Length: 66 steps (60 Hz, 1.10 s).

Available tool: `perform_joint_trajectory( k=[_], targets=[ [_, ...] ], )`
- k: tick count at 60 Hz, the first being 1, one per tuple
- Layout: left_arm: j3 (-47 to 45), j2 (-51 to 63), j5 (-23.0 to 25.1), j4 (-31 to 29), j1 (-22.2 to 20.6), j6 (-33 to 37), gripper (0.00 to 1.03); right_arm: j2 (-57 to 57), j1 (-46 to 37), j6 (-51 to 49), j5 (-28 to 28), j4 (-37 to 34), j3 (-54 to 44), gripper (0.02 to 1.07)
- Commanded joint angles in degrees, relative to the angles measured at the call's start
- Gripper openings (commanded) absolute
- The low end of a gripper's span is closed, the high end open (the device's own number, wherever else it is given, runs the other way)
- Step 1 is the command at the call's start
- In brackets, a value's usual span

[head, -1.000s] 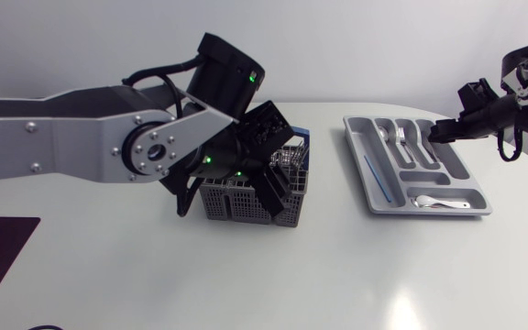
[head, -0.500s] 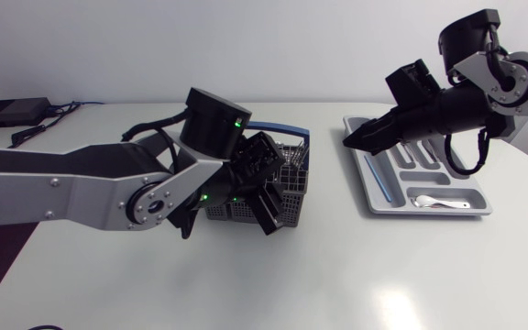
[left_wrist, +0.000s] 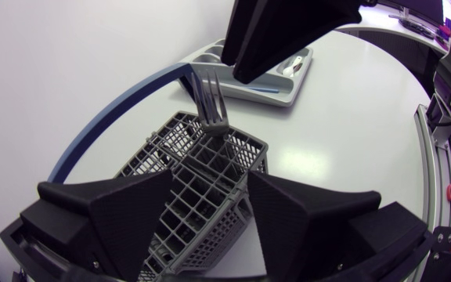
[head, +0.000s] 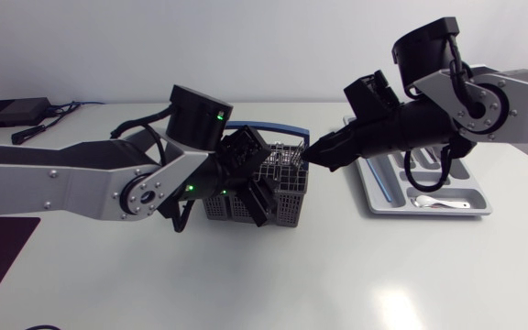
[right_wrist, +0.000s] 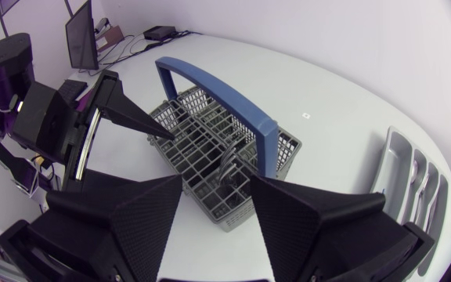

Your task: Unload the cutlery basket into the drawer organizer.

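The grey wire cutlery basket with a blue handle stands mid-table. Forks stand upright in its far compartment, prongs up, and show ahead of the right fingers too. My left gripper is open over the basket's near end, its fingers spread above the grid. My right gripper is open with nothing in it, just beside and above the basket's right end. In the left wrist view the right gripper hangs over the forks. The grey drawer organizer lies at the right, partly behind my right arm.
The organizer holds a spoon in its front compartment and a thin blue stick in its long left slot. Bare white table lies in front of the basket. A small black box sits at the far left.
My right arm has swung left from over the organizer to the basket's right end. My left arm has hardly moved, with its gripper staying at the basket. The basket has stayed put.
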Motion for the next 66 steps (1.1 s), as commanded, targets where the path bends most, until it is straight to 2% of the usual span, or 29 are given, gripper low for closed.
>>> perform_joint_trajectory(
  k=[1,22,39,46,59,66],
  targets=[
    [-1.46,1.91,1.81,0.3,0.89,-1.84,0.82,-0.44,1.13,2.54,1.18,1.7,-1.89,0.66],
    [-0.41,4.2,5.41,-0.93,1.6,-3.6,0.82,3.25,4.73,4.47,6.63,7.33,-3.47,0.61],
    [3.46,4.63,6.47,-8.84,2.3,-3.78,0.82,5.53,6.49,4.56,8.65,10.32,-4.35,0.52],
    [5.13,4.81,6.47,-11.66,2.21,-3.95,0.82,5.97,7.19,4.47,10.85,11.72,-4.35,0.43],
    [7.42,5.34,6.47,-16.84,2.21,-4.39,0.82,7.29,7.98,4.38,12.78,12.43,-4.0,0.09],
    [7.5,5.69,6.47,-17.72,2.65,-4.39,0.82,6.24,7.9,4.47,12.6,12.25,-4.26,0.08]
  ],
)
